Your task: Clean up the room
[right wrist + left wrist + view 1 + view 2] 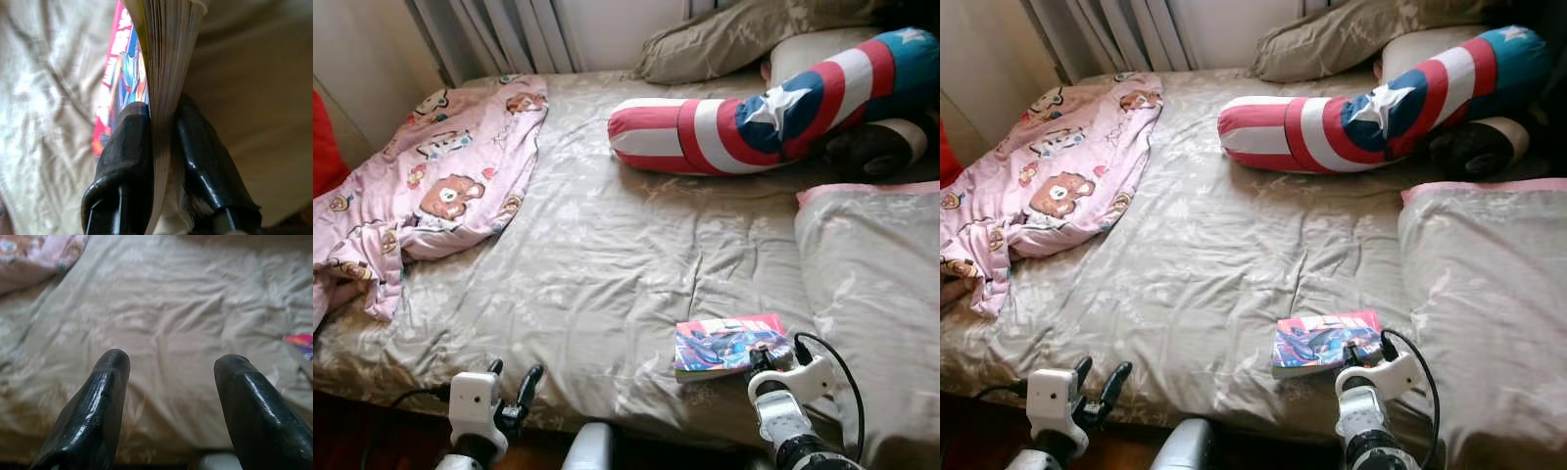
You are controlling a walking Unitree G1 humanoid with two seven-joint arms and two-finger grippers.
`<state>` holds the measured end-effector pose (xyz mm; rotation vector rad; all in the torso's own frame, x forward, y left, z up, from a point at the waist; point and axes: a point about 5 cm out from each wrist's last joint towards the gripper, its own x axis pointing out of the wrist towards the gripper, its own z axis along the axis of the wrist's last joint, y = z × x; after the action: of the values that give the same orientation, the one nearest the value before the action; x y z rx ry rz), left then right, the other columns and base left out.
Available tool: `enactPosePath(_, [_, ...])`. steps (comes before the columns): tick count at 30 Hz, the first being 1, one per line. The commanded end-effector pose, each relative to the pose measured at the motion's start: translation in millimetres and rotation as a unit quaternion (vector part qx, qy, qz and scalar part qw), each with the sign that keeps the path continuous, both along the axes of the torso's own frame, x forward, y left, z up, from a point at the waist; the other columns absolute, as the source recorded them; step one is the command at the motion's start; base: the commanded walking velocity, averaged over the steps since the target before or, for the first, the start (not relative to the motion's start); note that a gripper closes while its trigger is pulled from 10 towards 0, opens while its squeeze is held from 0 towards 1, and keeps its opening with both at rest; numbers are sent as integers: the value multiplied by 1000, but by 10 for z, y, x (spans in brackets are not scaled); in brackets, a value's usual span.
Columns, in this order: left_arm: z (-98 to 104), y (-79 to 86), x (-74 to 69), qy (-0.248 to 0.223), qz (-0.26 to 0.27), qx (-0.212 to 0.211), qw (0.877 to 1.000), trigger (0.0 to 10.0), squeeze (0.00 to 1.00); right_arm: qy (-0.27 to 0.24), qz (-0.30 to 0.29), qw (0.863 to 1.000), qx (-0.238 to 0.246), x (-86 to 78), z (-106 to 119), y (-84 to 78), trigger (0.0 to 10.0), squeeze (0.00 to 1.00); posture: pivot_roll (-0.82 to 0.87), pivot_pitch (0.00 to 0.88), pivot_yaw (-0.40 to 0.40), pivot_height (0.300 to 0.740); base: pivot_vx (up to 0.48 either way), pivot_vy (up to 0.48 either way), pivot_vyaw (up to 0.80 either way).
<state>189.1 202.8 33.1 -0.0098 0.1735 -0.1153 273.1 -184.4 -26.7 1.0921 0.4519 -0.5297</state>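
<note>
A colourful comic book (724, 344) is held up off the sheet near the front edge of the bed (607, 255). My right gripper (766, 358) is shut on the book's near right corner. In the right wrist view the two black fingers (128, 147) pinch the book's page edge (168, 73) between them. My left gripper (514, 384) hovers open at the bed's front edge, left of the book, holding nothing. Its fingers (100, 401) stand wide apart over the beige sheet, with a corner of the book (301, 342) off to one side.
A pink bear-print blanket (431, 176) lies crumpled on the bed's left side. A long red, white and blue star bolster (773, 108) rests at the back, with a beige pillow (734, 34) behind. A pink-edged pillow (876, 284) sits at the right.
</note>
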Motion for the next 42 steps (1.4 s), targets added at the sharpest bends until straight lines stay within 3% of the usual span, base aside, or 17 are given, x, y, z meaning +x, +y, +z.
enactPosePath(1, [16,34,-33,7,0,12,1000,10000,0,20,-16,1000,11,-78,-68,13,10000,0,300,171,134,646,0,0,0])
enactPosePath(8, [60,42,-29,14,1,13,1000,10000,0,28,-18,999,13,-110,-96,21,10000,0,300,170,133,646,0,0,0])
enactPosePath(9, [74,36,-21,15,2,12,1000,10000,0,29,-12,999,11,-108,-95,23,10000,537,297,167,132,646,0,0,0])
enactPosePath(10, [74,36,-21,15,2,12,1000,10000,0,29,-12,999,11,-108,-95,23,10000,537,297,167,132,646,0,0,0])
enactPosePath(11, [73,29,-13,17,1,11,1000,10000,0,30,-10,999,9,-108,-95,22,10000,1000,296,165,132,646,0,0,0])
enactPosePath(27, [72,11,52,22,-1,9,1000,10000,0,55,-8,998,-4,-194,-156,-32,10000,1000,283,151,128,646,0,0,0])
enactPosePath(28, [74,9,59,21,-1,9,1000,10000,0,59,-7,998,-4,-210,-169,-27,10000,941,284,149,128,646,0,0,0])
enactPosePath(29, [75,8,66,21,-1,9,1000,10000,0,64,-6,998,-5,-223,-180,-24,10000,627,285,148,128,646,0,0,0])
enactPosePath(30, [77,5,76,20,-1,9,1000,10000,0,69,-6,998,-5,-237,-192,-21,10000,110,284,144,128,646,0,0,0])
enactPosePath(31, [78,2,85,19,-1,8,1000,10000,0,74,-5,997,-6,-251,-203,-18,10000,0,283,142,129,646,0,0,0])
enactPosePath(42, [47,-6,241,15,0,5,1000,10000,0,87,16,996,-30,-280,-223,-16,10000,0,246,97,114,646,0,0,0])
